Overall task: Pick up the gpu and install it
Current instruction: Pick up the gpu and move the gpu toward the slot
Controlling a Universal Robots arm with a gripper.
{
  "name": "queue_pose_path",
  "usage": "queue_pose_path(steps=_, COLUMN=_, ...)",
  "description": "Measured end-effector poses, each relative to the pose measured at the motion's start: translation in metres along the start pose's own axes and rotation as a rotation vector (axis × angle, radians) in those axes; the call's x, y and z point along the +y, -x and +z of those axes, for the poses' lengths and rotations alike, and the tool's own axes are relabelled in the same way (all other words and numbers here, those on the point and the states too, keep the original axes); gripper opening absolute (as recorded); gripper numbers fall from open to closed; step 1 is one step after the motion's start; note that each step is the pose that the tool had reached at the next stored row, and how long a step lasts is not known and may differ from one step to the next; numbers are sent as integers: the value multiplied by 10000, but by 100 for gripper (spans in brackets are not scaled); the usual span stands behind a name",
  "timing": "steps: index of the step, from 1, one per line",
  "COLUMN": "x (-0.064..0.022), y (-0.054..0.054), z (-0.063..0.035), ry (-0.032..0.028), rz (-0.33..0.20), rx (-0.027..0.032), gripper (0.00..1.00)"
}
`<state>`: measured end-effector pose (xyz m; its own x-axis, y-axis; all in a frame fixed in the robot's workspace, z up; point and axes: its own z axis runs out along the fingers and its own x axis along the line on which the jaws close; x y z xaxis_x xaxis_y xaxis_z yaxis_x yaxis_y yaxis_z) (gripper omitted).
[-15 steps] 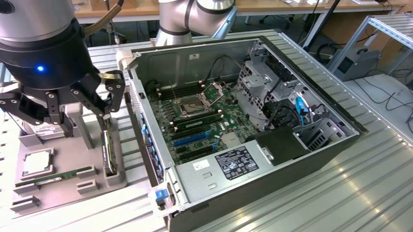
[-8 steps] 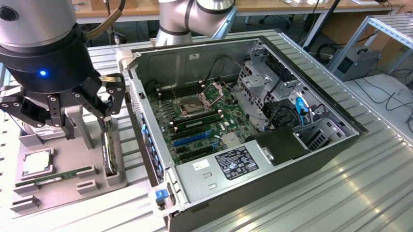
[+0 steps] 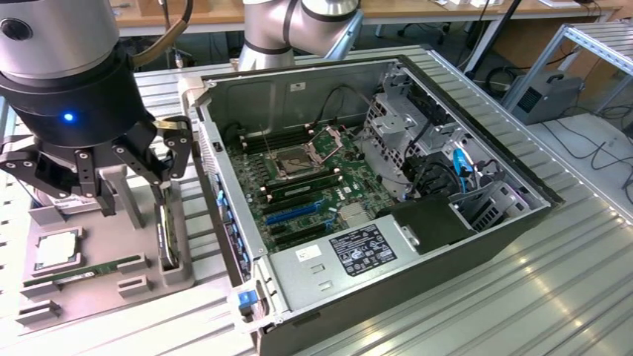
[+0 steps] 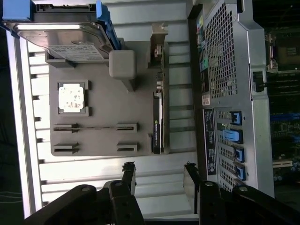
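So here's where we're at: the gripper [image 3: 124, 178] [image 4: 159, 174] is hanging over the grey tray [image 3: 109, 293] [image 4: 103, 112] that sits just beside the open PC case [image 3: 416, 297] [image 4: 225, 70]. Its jaws are spread wide with nothing between them. The gpu [image 3: 169, 230] [image 4: 157, 123] is parked on the tray, standing on its long edge in a slot along the side nearest the case. In the wrist view we see its pale bracket at the end away from the fingers [image 4: 128, 172]. From that view the card lines up with the gap between the fingers but sits apart from them, no contact. Also on the tray we've got a cpu [image 3: 56, 248] [image 4: 71, 97] lying flat, a ram stick [image 3: 84, 273] [image 4: 96, 127] in its holder, and a hard drive [image 4: 70, 40] at one end. Inside the case we can see the motherboard [image 3: 307, 185]. All of it sits on a slatted metal table [image 3: 554, 297].
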<state>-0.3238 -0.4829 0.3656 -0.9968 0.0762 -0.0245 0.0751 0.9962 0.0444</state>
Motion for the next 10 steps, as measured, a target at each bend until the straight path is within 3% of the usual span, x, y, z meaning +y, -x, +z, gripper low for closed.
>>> queue_pose_path(steps=10, x=-2, y=-1, z=46, ry=-1, rz=0, rx=0, gripper=54)
